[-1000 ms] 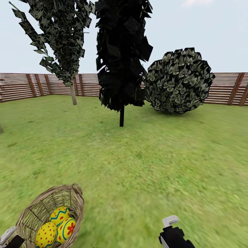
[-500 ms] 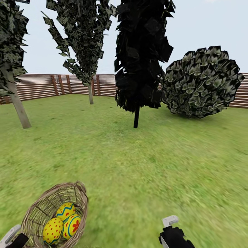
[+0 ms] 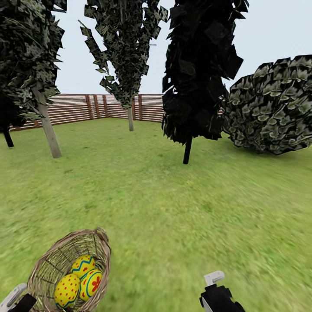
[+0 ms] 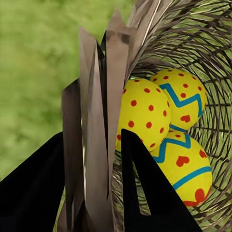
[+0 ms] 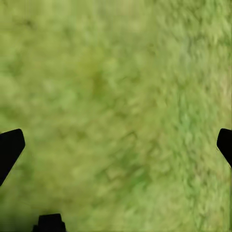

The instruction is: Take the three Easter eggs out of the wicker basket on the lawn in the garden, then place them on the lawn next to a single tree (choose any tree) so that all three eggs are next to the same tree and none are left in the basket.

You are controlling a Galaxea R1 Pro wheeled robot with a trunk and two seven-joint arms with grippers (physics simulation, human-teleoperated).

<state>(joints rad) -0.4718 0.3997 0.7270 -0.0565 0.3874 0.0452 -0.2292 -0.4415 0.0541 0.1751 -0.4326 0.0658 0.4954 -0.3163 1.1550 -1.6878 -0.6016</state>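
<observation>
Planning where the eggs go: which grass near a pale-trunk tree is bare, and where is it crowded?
Open lawn lies between the wicker basket and the pale-trunk tree, bare around its base. The basket is crowded: three Easter eggs fill it, left gripper shut on its rim.

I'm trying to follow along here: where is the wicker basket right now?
In the head view the wicker basket is low on the left, carried at the rim by the left gripper above the lawn, with the three Easter eggs inside.
</observation>
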